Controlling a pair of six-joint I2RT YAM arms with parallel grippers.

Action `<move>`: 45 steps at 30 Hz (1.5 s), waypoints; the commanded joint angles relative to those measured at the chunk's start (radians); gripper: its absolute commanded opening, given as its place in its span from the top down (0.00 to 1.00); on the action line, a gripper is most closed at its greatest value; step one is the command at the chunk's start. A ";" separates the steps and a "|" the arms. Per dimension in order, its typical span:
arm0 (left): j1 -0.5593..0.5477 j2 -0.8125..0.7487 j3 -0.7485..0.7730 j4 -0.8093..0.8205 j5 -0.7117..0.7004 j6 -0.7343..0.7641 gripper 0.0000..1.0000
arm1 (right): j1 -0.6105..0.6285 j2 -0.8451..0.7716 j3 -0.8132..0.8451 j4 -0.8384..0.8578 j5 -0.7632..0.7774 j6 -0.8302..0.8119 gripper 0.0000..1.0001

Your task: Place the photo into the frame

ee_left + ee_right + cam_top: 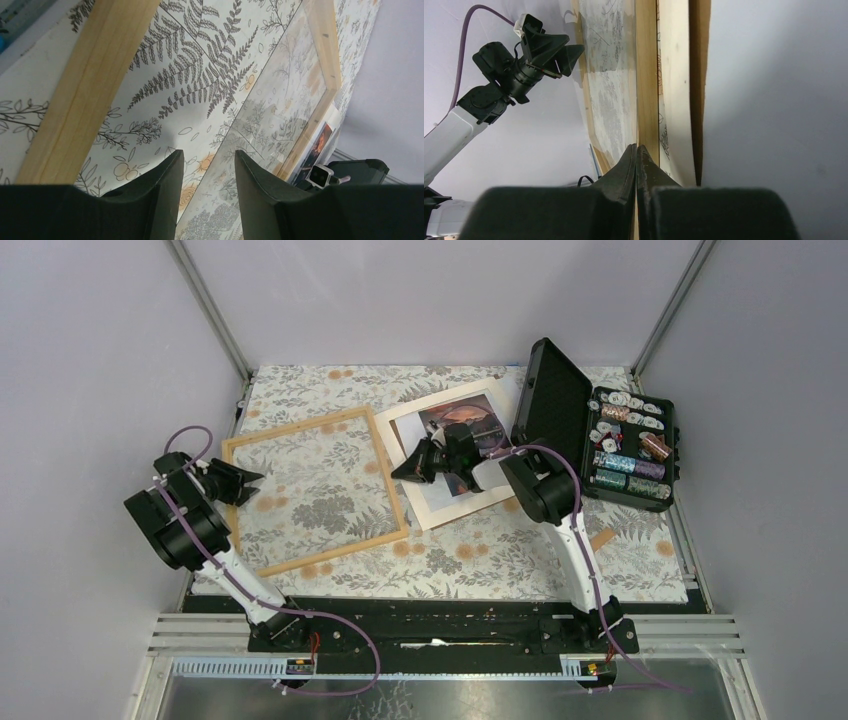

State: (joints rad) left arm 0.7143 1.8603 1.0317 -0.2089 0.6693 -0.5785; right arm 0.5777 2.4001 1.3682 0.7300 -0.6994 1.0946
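The light-wood frame [300, 427] lies flat at the left middle of the floral cloth. The sunset photo [465, 418] lies to its right on a cream mat [450, 508], partly hidden by my right arm. My left gripper [256, 480] stands open over the frame's left rail [95, 75], with nothing between its fingers [209, 155]. A sliver of the photo [320, 145] shows beyond the far rail. My right gripper [397, 473] is shut and empty, its tips [637, 147] at the frame's right rail [646, 75], beside the mat [674, 75].
An open black hard case [560, 405] holding several round coloured pieces [630, 445] stands at the right. A brown board edge [699, 50] runs beside the mat. A small brown strip [602, 538] lies near my right arm. Enclosure walls bound the cloth on three sides.
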 commanded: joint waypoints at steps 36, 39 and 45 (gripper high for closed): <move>0.087 -0.045 0.095 -0.112 -0.129 0.000 0.57 | 0.120 -0.031 0.137 -0.127 0.073 -0.062 1.00; 0.090 -0.029 0.100 -0.111 -0.130 0.003 0.57 | 0.113 -0.016 0.142 -0.132 0.075 -0.061 1.00; 0.096 -0.020 0.094 -0.108 -0.131 0.005 0.57 | 0.110 -0.007 0.145 -0.127 0.071 -0.054 1.00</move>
State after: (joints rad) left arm 0.7422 1.8156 1.0805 -0.3897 0.6174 -0.5385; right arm 0.6785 2.3947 1.4719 0.5804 -0.6136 1.0477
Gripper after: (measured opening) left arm 0.430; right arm 0.015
